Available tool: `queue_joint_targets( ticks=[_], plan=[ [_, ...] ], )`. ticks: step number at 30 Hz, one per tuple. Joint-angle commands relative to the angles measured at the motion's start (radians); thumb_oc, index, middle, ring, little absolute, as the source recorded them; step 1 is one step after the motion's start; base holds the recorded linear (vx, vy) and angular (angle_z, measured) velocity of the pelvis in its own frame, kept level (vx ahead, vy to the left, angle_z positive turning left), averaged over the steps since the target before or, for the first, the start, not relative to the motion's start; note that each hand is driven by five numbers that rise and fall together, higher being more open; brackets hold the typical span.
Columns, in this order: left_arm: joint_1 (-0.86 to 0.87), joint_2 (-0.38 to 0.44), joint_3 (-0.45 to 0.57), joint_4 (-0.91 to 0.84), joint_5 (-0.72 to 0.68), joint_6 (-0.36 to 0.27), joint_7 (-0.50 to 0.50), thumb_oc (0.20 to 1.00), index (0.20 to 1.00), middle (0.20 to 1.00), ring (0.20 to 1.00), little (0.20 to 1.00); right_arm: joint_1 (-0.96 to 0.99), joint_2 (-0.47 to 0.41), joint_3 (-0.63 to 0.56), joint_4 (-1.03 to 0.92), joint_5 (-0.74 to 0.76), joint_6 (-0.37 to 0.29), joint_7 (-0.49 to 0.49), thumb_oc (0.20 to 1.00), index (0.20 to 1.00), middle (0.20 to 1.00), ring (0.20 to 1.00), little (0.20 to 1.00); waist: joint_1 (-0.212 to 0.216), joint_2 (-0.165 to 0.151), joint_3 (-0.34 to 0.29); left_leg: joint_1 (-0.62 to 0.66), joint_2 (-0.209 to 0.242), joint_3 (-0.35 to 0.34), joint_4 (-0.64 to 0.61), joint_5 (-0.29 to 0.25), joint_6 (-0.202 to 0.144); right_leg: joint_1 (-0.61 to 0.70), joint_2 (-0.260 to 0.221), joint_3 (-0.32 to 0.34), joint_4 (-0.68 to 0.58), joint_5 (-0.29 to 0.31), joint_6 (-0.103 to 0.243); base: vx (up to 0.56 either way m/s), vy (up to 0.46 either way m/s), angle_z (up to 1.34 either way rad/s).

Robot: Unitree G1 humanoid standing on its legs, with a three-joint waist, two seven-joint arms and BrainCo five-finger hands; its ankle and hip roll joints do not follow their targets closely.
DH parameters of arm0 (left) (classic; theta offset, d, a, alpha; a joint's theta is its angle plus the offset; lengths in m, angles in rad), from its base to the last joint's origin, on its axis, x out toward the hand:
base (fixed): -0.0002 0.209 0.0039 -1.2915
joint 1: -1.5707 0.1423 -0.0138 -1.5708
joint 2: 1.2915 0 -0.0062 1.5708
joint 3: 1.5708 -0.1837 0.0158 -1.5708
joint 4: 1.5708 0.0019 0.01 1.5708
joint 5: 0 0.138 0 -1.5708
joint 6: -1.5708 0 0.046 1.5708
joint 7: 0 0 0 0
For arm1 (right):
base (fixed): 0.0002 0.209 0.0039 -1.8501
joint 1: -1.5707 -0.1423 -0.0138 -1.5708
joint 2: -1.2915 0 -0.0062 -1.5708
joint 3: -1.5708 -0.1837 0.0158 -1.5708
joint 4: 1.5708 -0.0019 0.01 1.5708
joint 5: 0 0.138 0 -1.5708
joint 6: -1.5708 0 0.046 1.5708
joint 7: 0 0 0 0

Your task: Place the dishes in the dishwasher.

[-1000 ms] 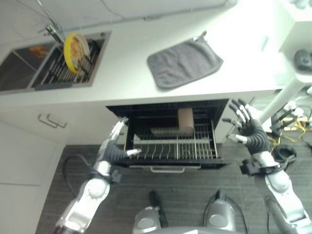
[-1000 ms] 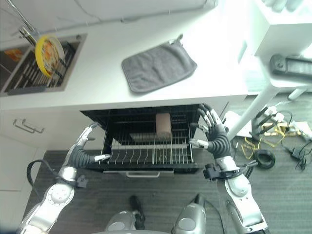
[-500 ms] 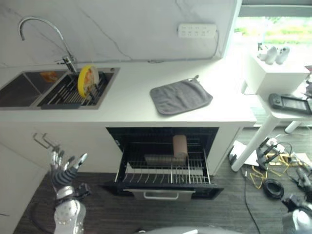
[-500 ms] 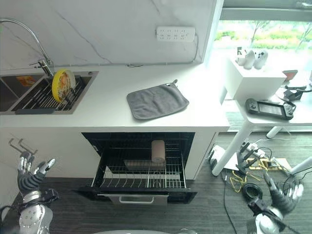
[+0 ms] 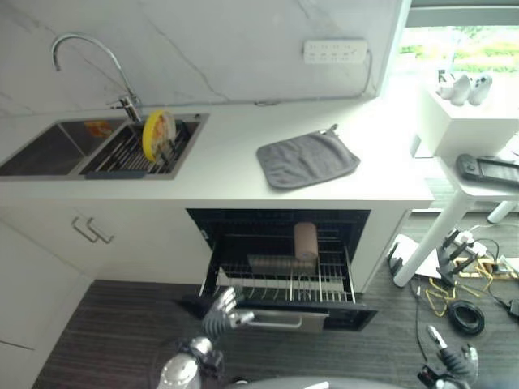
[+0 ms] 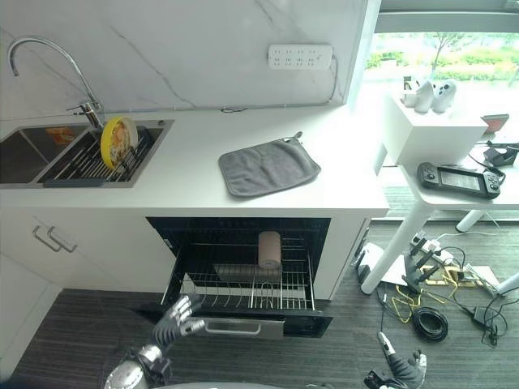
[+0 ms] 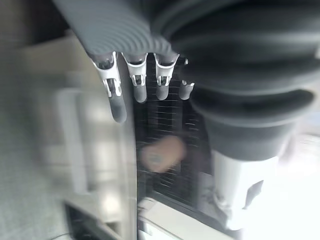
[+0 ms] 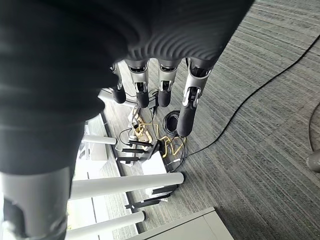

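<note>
You are looking at a yellow round plate [image 6: 118, 141] standing on edge in the dark wire drying rack [image 6: 97, 164] set in the steel sink [image 6: 24, 158] at the left end of the white bench [image 6: 195, 182], just beside the curved chrome tap [image 6: 49, 57]. It is sitting well apart from both hands. Below the bench's front edge, the black dishwasher drawer [image 6: 243, 279] is standing pulled out, its wire rack carrying a tan cylinder-shaped cup [image 6: 269, 249] and a grey flat dish [image 6: 235, 273] beside it. Your left hand [image 6: 176, 318] is hovering low by the drawer's front left corner, near the silver handle [image 6: 231, 327]; its fingers [image 7: 114, 95] are reaching out straight and spread, holding nothing. Your right hand [image 6: 403, 369] is hanging down by the dark floor [image 8: 260, 130], far to the right of the drawer, with its fingers [image 8: 187, 107] stretched out and empty. A grey square cloth [image 6: 268, 166] is lying on the bench toward its right end.
</note>
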Motion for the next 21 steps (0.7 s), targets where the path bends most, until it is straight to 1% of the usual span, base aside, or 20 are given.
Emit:
queue_joint_targets(
  ticks=[1,2,3,4,6,8,9,12,13,15,16,18,20,21],
  plan=[
    [-0.092,0.022,0.058,0.028,0.024,-0.081,0.001,1.000,1.000,1.000,1.000,1.000,-0.096,0.009,-0.029,0.010,0.006,-0.039,0.008,1.000,1.000,1.000,1.000,1.000,0.006,-0.018,0.082,0.090,0.027,-0.031,0.009,-0.131,-0.006,0.052,0.006,-0.040,0.033,-0.046,-0.013,0.00,0.000,0.00],
    [-0.095,0.023,0.053,0.032,0.026,-0.093,0.001,1.000,1.000,1.000,1.000,1.000,-0.095,0.009,-0.022,0.015,0.005,-0.039,0.008,1.000,1.000,1.000,1.000,1.000,0.006,-0.017,0.082,0.090,0.027,-0.031,0.008,-0.131,-0.006,0.052,0.005,-0.040,0.033,-0.046,-0.012,0.01,0.011,-0.03],
    [-0.097,0.028,0.053,0.031,0.032,-0.129,0.008,1.000,1.000,1.000,1.000,1.000,-0.093,0.008,-0.016,0.018,-0.004,-0.035,0.010,1.000,1.000,1.000,1.000,1.000,0.006,-0.016,0.084,0.090,0.027,-0.031,0.008,-0.132,-0.006,0.053,0.004,-0.041,0.030,-0.044,-0.011,0.00,0.016,-0.05],
    [-0.099,0.038,0.055,0.017,0.036,-0.144,0.014,1.000,1.000,1.000,1.000,1.000,-0.089,0.006,-0.009,0.015,-0.008,-0.034,0.009,1.000,1.000,1.000,1.000,1.000,0.005,-0.015,0.085,0.090,0.026,-0.030,0.008,-0.132,-0.005,0.052,0.002,-0.042,0.030,-0.044,-0.011,-0.01,0.024,-0.05],
    [-0.103,0.057,0.061,-0.013,0.035,-0.184,0.027,1.000,1.000,1.000,1.000,1.000,-0.080,0.004,-0.005,0.010,0.015,-0.049,0.025,1.000,1.000,1.000,1.000,1.000,0.004,-0.013,0.086,0.089,0.026,-0.029,0.008,-0.133,-0.004,0.052,0.000,-0.043,0.031,-0.044,-0.011,0.00,0.031,-0.04],
    [-0.110,0.088,0.082,-0.073,0.029,-0.226,0.047,1.000,1.000,1.000,1.000,1.000,-0.070,-0.004,-0.008,-0.024,0.036,-0.100,0.020,1.000,1.000,1.000,1.000,1.000,0.003,-0.012,0.084,0.093,0.024,-0.026,0.008,-0.135,-0.001,0.058,0.001,-0.042,0.026,-0.043,-0.013,0.00,0.000,0.00],
    [-0.116,0.104,0.103,-0.126,0.038,-0.249,0.066,1.000,1.000,1.000,1.000,1.000,-0.065,-0.011,-0.018,-0.074,0.051,-0.150,0.001,1.000,1.000,1.000,1.000,1.000,0.001,-0.015,0.080,0.095,0.023,-0.026,0.009,-0.136,0.001,0.059,0.001,-0.041,0.026,-0.043,-0.014,0.00,0.000,0.00],
    [-0.125,0.132,0.138,-0.218,0.061,-0.283,0.094,1.000,1.000,1.000,1.000,1.000,-0.065,-0.031,-0.044,-0.186,-0.016,-0.208,-0.036,1.000,1.000,1.000,1.000,1.000,0.000,-0.018,0.075,0.102,0.020,-0.026,0.010,-0.141,0.005,0.066,0.002,-0.039,0.025,-0.045,-0.017,0.00,0.000,0.00],
    [-0.131,0.144,0.158,-0.262,0.069,-0.298,0.107,1.000,1.000,1.000,1.000,1.000,-0.066,-0.041,-0.054,-0.260,-0.050,-0.219,-0.052,1.000,1.000,1.000,1.000,1.000,-0.003,-0.020,0.072,0.106,0.019,-0.025,0.010,-0.143,0.008,0.068,0.002,-0.037,0.026,-0.046,-0.018,0.00,0.000,0.00],
    [-0.134,0.155,0.179,-0.301,0.087,-0.320,0.127,1.000,1.000,1.000,1.000,1.000,-0.064,-0.050,-0.062,-0.319,-0.089,-0.235,-0.065,1.000,1.000,1.000,1.000,1.000,-0.005,-0.021,0.070,0.108,0.017,-0.023,0.011,-0.145,0.010,0.069,0.002,-0.036,0.026,-0.046,-0.018,0.01,0.016,-0.04],
    [-0.136,0.164,0.207,-0.332,0.091,-0.350,0.139,1.000,1.000,1.000,1.000,1.000,-0.058,-0.057,-0.068,-0.399,-0.147,-0.244,-0.085,1.000,1.000,1.000,1.000,1.000,-0.009,-0.022,0.068,0.108,0.017,-0.020,0.012,-0.145,0.011,0.068,0.001,-0.034,0.028,-0.047,-0.019,-0.01,0.016,-0.04],
    [-0.136,0.169,0.229,-0.355,0.097,-0.368,0.149,1.000,1.000,1.000,1.000,1.000,-0.052,-0.063,-0.071,-0.465,-0.170,-0.245,-0.094,1.000,1.000,1.000,1.000,1.000,-0.014,-0.024,0.065,0.109,0.016,-0.017,0.012,-0.145,0.011,0.066,0.001,-0.030,0.028,-0.046,-0.018,0.00,0.000,0.00],
    [-0.131,0.170,0.257,-0.390,0.119,-0.400,0.167,1.000,1.000,1.000,1.000,1.000,-0.040,-0.060,-0.074,-0.559,-0.227,-0.265,-0.110,1.000,1.000,1.000,1.000,1.000,-0.021,-0.027,0.063,0.108,0.017,-0.011,0.013,-0.144,0.011,0.062,0.000,-0.028,0.029,-0.045,-0.017,0.00,0.000,0.00],
    [-0.126,0.171,0.267,-0.411,0.132,-0.403,0.174,1.000,1.000,1.000,1.000,1.000,-0.032,-0.061,-0.076,-0.596,-0.252,-0.265,-0.119,1.000,1.000,1.000,1.000,1.000,-0.022,-0.028,0.063,0.108,0.017,-0.009,0.014,-0.143,0.010,0.061,-0.001,-0.028,0.029,-0.045,-0.016,0.00,0.000,0.00]
  ],
)
